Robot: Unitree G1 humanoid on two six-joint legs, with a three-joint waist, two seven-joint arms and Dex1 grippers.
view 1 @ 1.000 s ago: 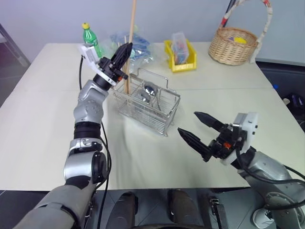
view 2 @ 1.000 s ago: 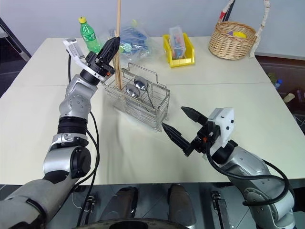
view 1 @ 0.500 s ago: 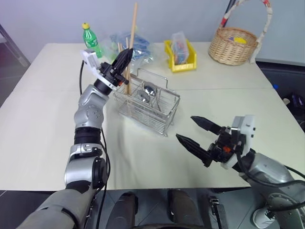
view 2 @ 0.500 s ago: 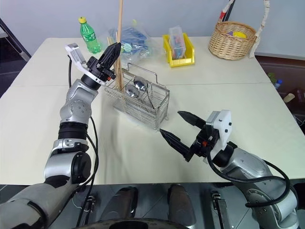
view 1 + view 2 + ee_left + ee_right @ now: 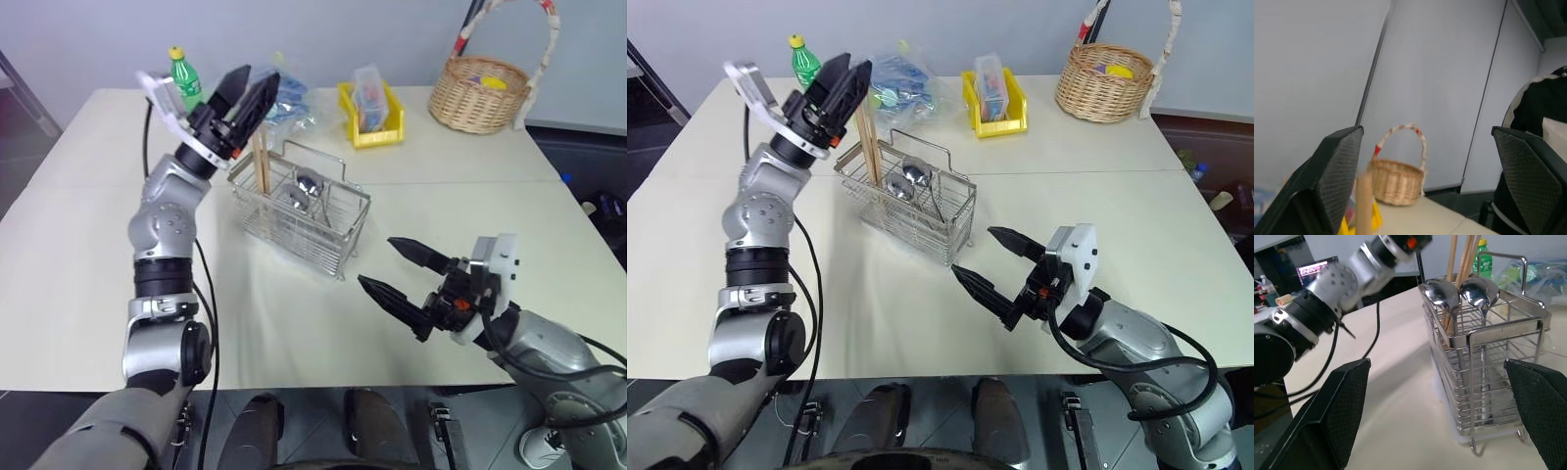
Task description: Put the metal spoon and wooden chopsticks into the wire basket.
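— While the left gripper (image 5: 245,86) hangs above the wire basket (image 5: 300,208), are its jaws holding anything?

— No, they stand spread wide with nothing between them. The wooden chopsticks (image 5: 260,162) stand upright just below it, in the compartment at the basket's left end, their tops poking out above the rim.

— And the metal spoon (image 5: 1441,294)?

— I see two spoon bowls from the right wrist view, side by side, standing bowl-up inside the basket with their handles running down behind the wire. The chopsticks rise right behind them.

— What about the right gripper (image 5: 396,270)?

— It sits low over the near part of the table (image 5: 88,255), well apart from the basket, pointing towards it. Its two black fingers are splayed as wide as they go, and they have hold of nothing.

— Anything else on the table?

— At the far edge, a green bottle (image 5: 186,79), a yellow bin (image 5: 369,116) and a wicker basket (image 5: 480,91).
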